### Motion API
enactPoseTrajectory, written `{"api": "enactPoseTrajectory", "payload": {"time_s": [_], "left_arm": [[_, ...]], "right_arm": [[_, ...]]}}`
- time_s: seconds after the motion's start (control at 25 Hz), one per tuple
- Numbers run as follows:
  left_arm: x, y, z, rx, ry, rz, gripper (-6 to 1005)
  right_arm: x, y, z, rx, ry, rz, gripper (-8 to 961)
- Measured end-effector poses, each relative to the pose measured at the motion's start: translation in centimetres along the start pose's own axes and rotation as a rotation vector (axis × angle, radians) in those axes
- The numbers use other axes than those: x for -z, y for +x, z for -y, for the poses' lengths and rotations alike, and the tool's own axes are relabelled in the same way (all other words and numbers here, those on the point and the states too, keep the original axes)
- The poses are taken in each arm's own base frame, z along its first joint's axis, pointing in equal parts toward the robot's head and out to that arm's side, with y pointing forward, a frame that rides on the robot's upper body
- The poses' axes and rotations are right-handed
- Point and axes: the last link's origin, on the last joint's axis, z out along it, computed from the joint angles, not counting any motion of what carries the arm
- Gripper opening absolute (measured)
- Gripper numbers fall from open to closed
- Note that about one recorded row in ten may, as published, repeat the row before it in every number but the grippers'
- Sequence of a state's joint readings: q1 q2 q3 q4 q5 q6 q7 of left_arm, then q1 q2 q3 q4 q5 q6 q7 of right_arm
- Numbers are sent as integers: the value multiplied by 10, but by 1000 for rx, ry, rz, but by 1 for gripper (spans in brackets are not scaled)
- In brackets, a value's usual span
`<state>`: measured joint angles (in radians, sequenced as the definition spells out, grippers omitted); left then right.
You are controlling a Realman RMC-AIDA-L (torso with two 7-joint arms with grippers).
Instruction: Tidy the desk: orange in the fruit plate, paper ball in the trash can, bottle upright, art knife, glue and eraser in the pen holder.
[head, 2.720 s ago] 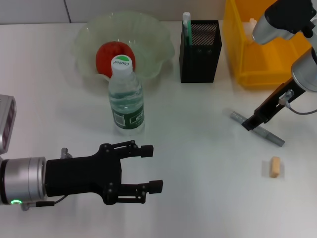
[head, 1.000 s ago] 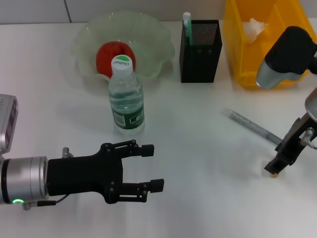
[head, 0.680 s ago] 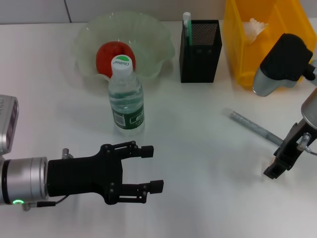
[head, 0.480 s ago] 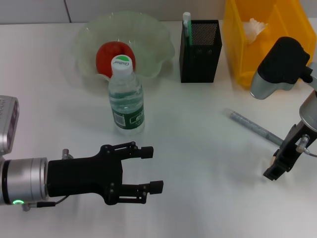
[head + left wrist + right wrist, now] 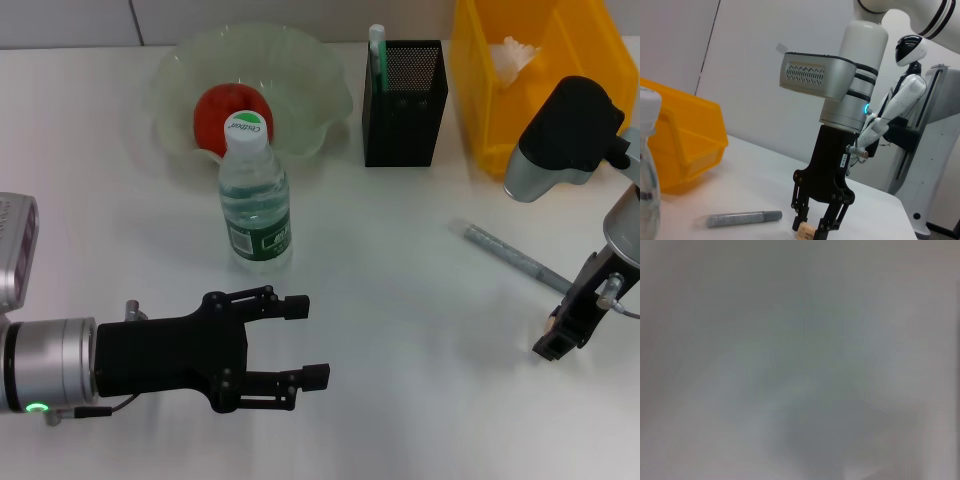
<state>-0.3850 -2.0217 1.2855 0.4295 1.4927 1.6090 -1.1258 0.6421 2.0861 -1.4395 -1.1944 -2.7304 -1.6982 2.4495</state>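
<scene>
**Right end effector lowered over the eraser**

Left to right: the black left end effector hovers idle above the white counter, fingers spread, holding nothing. The clear plastic bottle stands upright; the grey art knife lies flat. The black right end effector straddles the small tan eraser block, jaws partly parted, not visibly clamped. The eraser is likely light, slightly yielding and grippy; hold its long faces
</scene>
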Motion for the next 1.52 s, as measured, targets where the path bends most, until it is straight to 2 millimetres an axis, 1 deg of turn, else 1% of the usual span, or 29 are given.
{"api": "enactPoseTrajectory", "payload": {"time_s": [0.08,0.28,0.4,0.48,0.6,0.68,0.8,0.88,0.92,1.0,1.12,1.24,1.4,1.52], "left_arm": [[0,0,0,0,0,0,844],[0,0,0,1,1,0,844],[0,-1,0,2,1,0,844],[1,-1,-1,3,2,0,844],[1,-1,-1,1,2,0,844],[0,-1,-1,-1,1,1,844],[0,0,0,-1,-1,1,844],[0,0,0,0,-1,1,844],[0,0,0,0,-2,1,844],[-1,0,0,-1,-3,1,844],[-2,1,0,-3,-6,0,844],[-3,2,0,-6,-8,-1,844],[-4,3,0,-9,-10,-1,844],[-4,3,1,-10,-11,-2,844]], "right_arm": [[0,0,0,0,1,2,442],[2,0,1,-4,3,9,414],[7,-2,1,-1,13,23,414],[14,-3,2,0,25,43,414],[36,-7,6,-7,58,107,414],[56,-14,9,-9,96,168,414],[94,-30,15,-25,181,298,414],[116,-44,24,-55,233,401,413],[125,-51,29,-72,253,448,413],[134,-66,43,-117,279,534,413],[132,-90,60,-161,291,611,413],[119,-111,72,-184,281,631,413],[98,-131,73,-165,264,613,413],[90,-141,68,-144,245,621,413]]}}
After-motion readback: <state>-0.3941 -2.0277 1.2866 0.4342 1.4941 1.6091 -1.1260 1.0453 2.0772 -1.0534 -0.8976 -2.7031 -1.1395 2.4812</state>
